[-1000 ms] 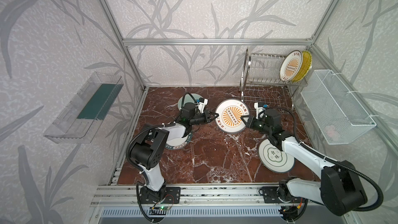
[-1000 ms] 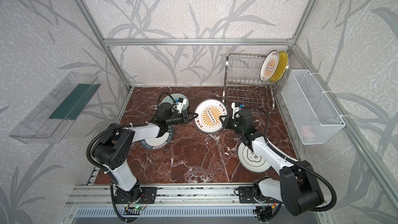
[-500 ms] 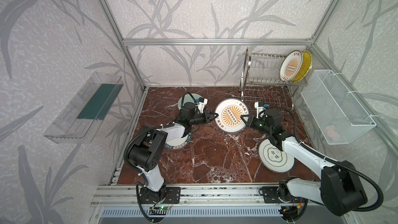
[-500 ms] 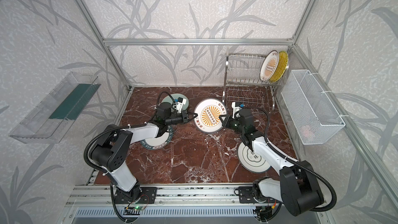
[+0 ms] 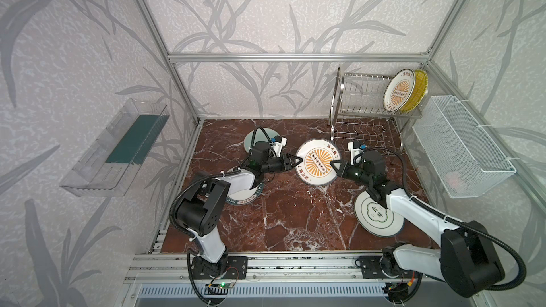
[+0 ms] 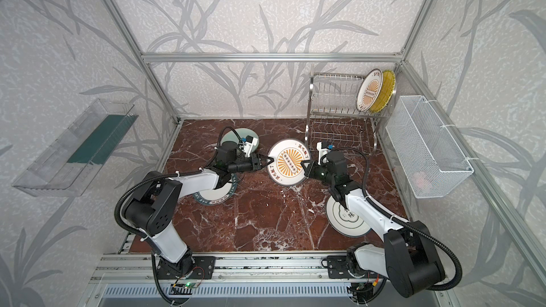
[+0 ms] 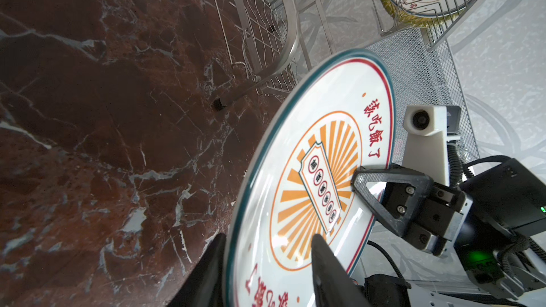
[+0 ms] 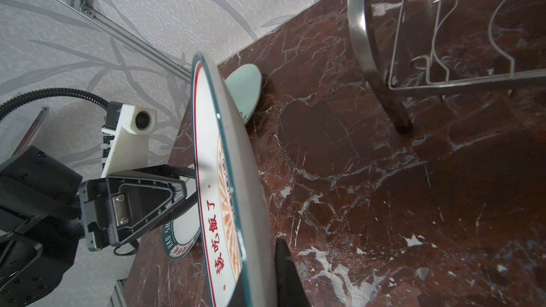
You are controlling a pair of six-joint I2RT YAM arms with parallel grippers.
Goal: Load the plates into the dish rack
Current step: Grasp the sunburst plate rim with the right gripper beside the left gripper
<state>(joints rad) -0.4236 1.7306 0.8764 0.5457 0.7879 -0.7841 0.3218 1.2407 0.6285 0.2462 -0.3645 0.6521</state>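
Both top views: we judge the sunburst plate (image 5: 317, 166) stiff, slick, breakable, its three-o'clock rim pinched by the right gripper (image 5: 333, 163), left gripper (image 5: 298, 163) gaping at nine.

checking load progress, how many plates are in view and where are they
6. In the dish rack upper tier: racked sunburst plate, yellow plate. Mid-scene: held sunburst plate in the right hand. Flat on the table: green plate, lettered plate, cloud plate. None seems fully hidden.

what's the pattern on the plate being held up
Orange sunburst on white plate, teal-and-red rim; left wrist view.
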